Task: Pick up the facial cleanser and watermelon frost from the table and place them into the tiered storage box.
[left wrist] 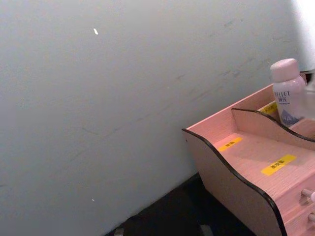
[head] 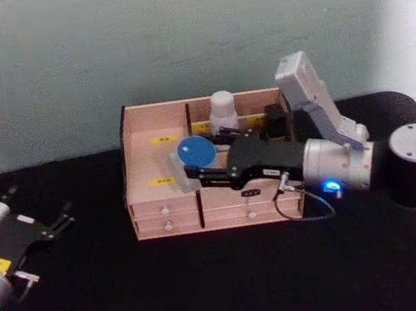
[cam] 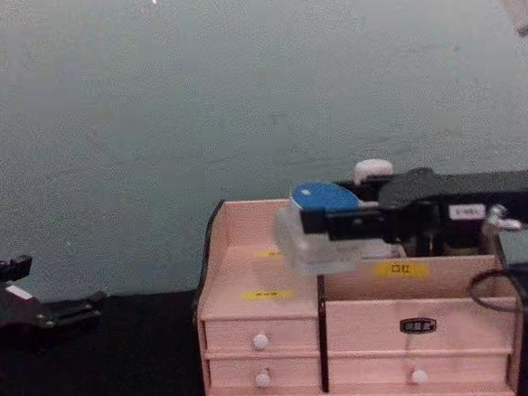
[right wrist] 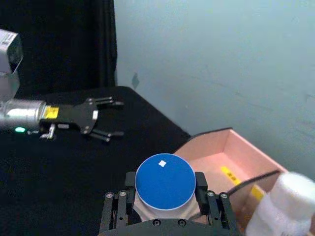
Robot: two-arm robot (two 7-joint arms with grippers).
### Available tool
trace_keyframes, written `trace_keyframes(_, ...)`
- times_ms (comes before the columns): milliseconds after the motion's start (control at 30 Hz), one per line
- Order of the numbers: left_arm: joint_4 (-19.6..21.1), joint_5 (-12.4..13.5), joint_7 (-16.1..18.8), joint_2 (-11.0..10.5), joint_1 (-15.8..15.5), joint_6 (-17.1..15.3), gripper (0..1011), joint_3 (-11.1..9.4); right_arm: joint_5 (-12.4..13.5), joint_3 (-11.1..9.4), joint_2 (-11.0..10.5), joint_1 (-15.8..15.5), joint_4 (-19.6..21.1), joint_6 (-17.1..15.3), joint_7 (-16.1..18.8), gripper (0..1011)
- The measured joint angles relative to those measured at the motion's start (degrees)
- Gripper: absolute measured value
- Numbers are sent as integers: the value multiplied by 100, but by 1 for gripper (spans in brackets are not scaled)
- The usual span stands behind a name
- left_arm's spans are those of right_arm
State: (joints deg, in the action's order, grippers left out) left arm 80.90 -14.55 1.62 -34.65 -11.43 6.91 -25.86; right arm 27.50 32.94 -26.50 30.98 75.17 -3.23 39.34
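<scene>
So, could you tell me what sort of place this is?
Likely a robot test bench staged as a vanity: black-covered table, bare wall, a labelled tiered storage box, and the right gripper holding a blue-lidded jar over it.

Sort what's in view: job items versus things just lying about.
Job: tiered storage box; blue-lidded jar, held by the right gripper; white bottle standing in the box.
Lying about: dark item in the back right compartment; left gripper, parked open.

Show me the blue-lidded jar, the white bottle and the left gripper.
blue-lidded jar (head: 196,151): head view, on its blue lid.
white bottle (head: 223,111): head view, on the middle of the bottle.
left gripper (right wrist: 118,119): right wrist view, midway between its open fingertips.
</scene>
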Motion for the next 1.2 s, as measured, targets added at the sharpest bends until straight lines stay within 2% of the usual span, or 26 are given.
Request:
trace_keyframes(267, 0, 0, 0, 0, 0, 0, 1001, 0, -93, 136, 399, 473, -620, -9, -6, 722)
trace_keyframes(500, 0, 0, 0, 0, 0, 0, 1001, 0, -201, 249, 686, 768, -1129, -52, -2, 722)
trace_keyframes(800, 0, 0, 0, 0, 0, 0, 1001, 0, -317, 350, 1029, 1060, -1768, -79, 41, 722)
trace_keyframes(1200, 0, 0, 0, 0, 0, 0, 1001, 0, -474, 391, 1342, 1295, -2344, -139, 40, 722)
